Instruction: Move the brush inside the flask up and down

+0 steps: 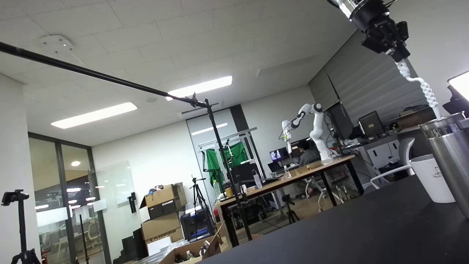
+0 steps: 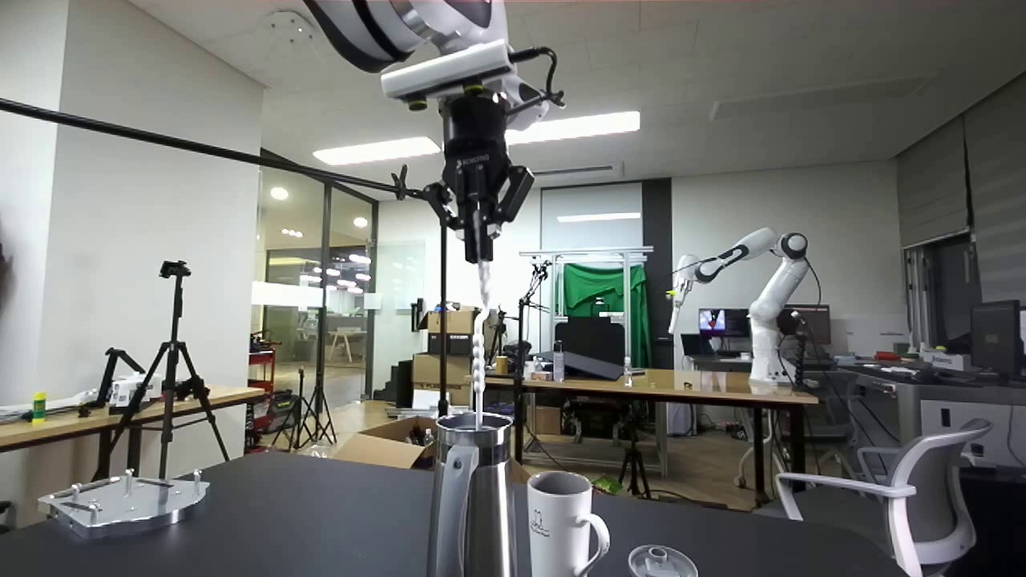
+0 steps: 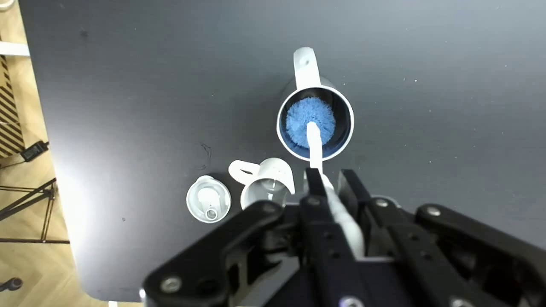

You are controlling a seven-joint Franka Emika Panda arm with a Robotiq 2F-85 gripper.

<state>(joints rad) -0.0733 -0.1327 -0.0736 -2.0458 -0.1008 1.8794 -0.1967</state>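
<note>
The brush has a thin white twisted handle, seen in both exterior views (image 1: 428,91) (image 2: 478,353). Its round blue bristle head (image 3: 320,113) sits inside the flask in the wrist view. The flask is a tall grey metal bottle with a handle, standing upright on the table (image 2: 497,517); it also shows at the right edge of an exterior view (image 1: 452,157) and from above in the wrist view (image 3: 342,117). My gripper (image 2: 479,255) is above the flask, pointing down, with its fingers closed around the upper handle (image 3: 330,177). The handle's top is between the fingers.
A white mug (image 2: 553,525) stands close beside the flask (image 3: 275,169). A clear lid (image 2: 661,562) lies near the mug (image 3: 204,196). A metal plate with posts (image 2: 124,501) lies on the black table (image 2: 321,513). A black pole (image 2: 200,156) crosses behind the gripper.
</note>
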